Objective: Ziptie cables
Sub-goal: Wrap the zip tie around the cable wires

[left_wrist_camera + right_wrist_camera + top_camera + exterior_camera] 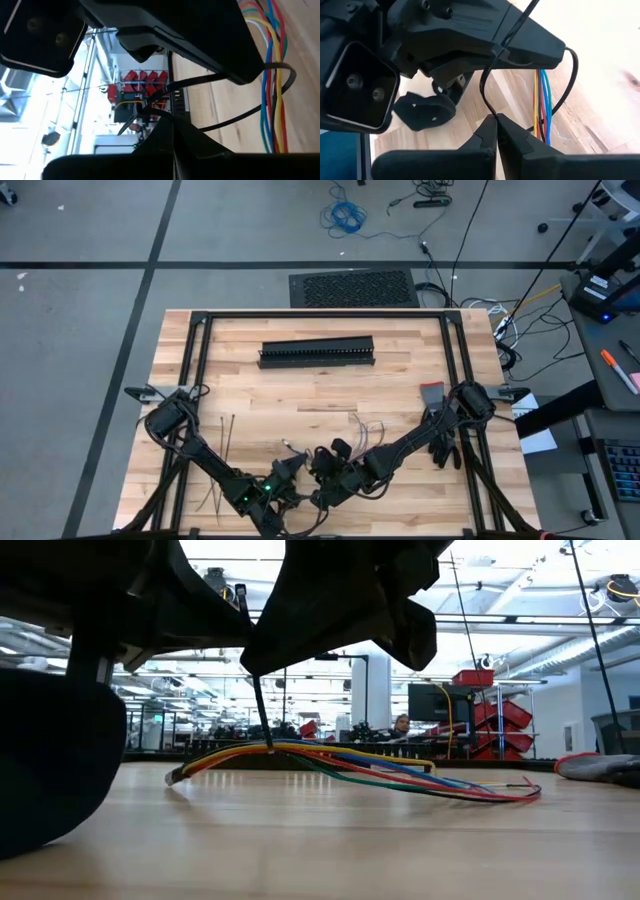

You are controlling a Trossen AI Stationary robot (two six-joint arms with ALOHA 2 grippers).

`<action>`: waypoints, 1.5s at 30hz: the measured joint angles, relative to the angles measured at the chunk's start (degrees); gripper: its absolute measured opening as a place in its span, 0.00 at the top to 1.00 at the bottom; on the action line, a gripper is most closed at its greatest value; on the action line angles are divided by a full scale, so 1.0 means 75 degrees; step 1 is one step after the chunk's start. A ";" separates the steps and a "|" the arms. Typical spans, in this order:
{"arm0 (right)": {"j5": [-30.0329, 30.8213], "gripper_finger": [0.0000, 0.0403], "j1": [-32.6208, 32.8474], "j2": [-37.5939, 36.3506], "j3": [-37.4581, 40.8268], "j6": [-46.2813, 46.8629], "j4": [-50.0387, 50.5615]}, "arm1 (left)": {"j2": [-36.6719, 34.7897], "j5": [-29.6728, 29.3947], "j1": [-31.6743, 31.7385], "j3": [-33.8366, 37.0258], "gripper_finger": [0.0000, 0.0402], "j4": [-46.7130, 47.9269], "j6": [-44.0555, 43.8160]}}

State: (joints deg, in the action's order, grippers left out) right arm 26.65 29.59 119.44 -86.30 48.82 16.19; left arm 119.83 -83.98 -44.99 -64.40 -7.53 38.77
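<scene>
Cables (350, 768) lie flat on the worktop (330, 395) near its front edge, centre — a loose multicoloured fan, one end gathered, the other splayed out to the right in the low view. A ziptie (492, 75) is looped round the bundle; its dark strap curves past the wires and back up between the two grippers.

Right gripper (496, 125) has its fingers pinched shut on the strap. Left gripper (167, 120) sits just beside it, fingers closed too, apparently on the other end of the same ziptie — head and tail are hard to separate there.

Risks, as I read it:
- Loop is wide and loose; a pull off-axis could slide it along the wires toward the splayed end and catch only some of them.
- Thin strap in a fingertip pinch — it may slip out under tension.
- Wires aren't held by anything, so tightening could drag the whole bundle across the worktop.
- Grippers are nearly touching; little room to correct without a collision.

Spare zipties (222, 442) lie to the left, the black duct (317, 353) on the far side, both well clear.
</scene>
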 joint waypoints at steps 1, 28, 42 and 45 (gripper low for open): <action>-0.0005 1.00 -0.0009 0.0000 0.0000 0.0000 -0.0003 | 0.0000 -0.0002 0.0000 0.0000 1.00 0.0006 0.0138; -0.0066 1.00 -0.0298 0.0000 0.0003 -0.0302 -0.0201 | 0.0003 0.0075 -0.0117 0.0001 1.00 0.0087 0.1353; -0.0191 0.96 -0.0218 -0.0026 0.0003 -0.0717 -0.0119 | 0.0009 0.0121 -0.0052 0.0087 1.00 0.0050 0.0875; -0.0189 0.89 -0.0174 -0.0029 0.0003 -0.0889 -0.0112 | 0.0009 0.0122 -0.0052 0.0087 1.00 0.0050 0.0831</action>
State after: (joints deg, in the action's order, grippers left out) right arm 25.23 28.28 119.22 -86.28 42.15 15.35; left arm 119.90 -83.06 -45.39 -63.75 -7.15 45.00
